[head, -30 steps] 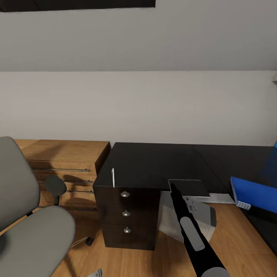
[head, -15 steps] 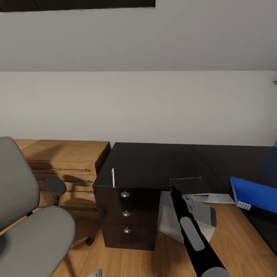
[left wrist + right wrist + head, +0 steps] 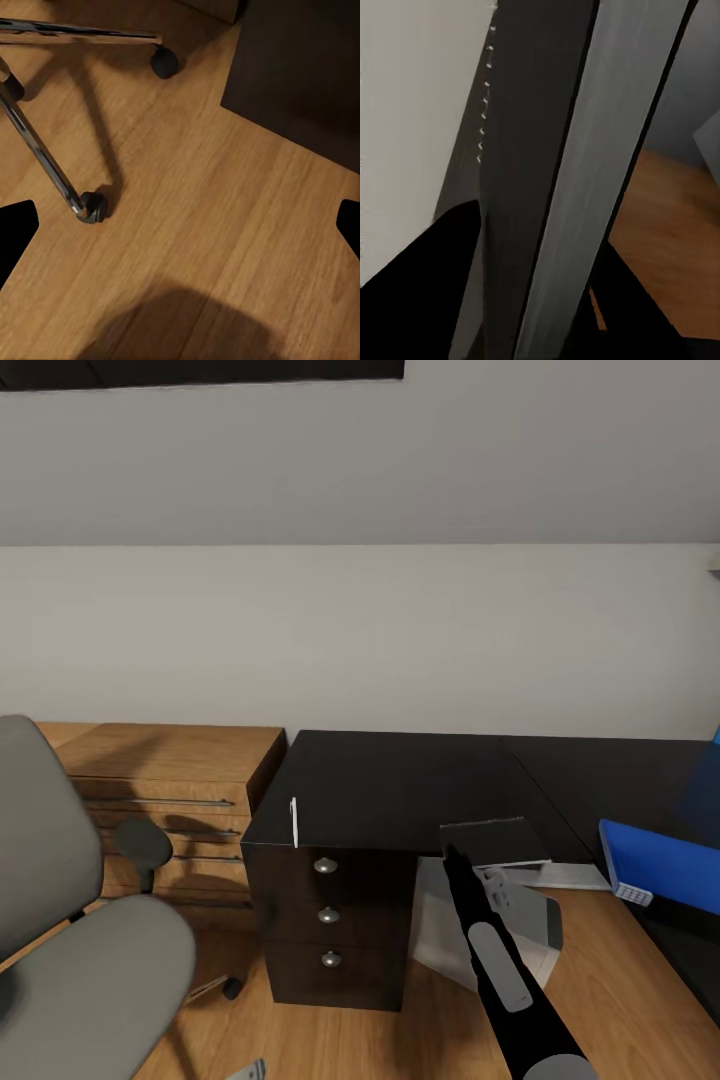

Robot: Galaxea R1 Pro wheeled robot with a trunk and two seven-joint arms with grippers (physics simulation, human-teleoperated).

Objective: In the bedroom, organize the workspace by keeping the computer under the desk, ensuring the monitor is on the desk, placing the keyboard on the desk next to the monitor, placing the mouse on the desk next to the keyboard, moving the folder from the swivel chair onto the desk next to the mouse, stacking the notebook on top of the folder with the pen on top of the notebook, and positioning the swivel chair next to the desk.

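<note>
My right gripper (image 3: 453,856) is shut on the notebook (image 3: 495,842), a dark grey flat rectangle with a pale edge, held slightly tilted at the front edge of the black desk (image 3: 400,785). Up close, the notebook (image 3: 547,150) runs between my black fingers (image 3: 427,292). Below it, under the desk, stands the light grey computer (image 3: 525,930). The white pen (image 3: 293,821) lies at the desk's front left edge. The blue folder (image 3: 655,863) rests on the desk's right wing. The grey swivel chair (image 3: 80,950) is at the left. My left gripper (image 3: 180,229) hangs open over the floor beside the chair's chrome base (image 3: 45,157).
A low wooden drawer unit (image 3: 170,780) stands left of the desk, behind the chair. The black drawer unit (image 3: 328,915) with round silver knobs holds up the desk's left end. A chair caster (image 3: 164,62) sits close to that unit's dark base (image 3: 300,60) on the wooden floor.
The notebook's near edge has lifted a little in my right gripper, so it now sits tilted. Nothing else has moved.
</note>
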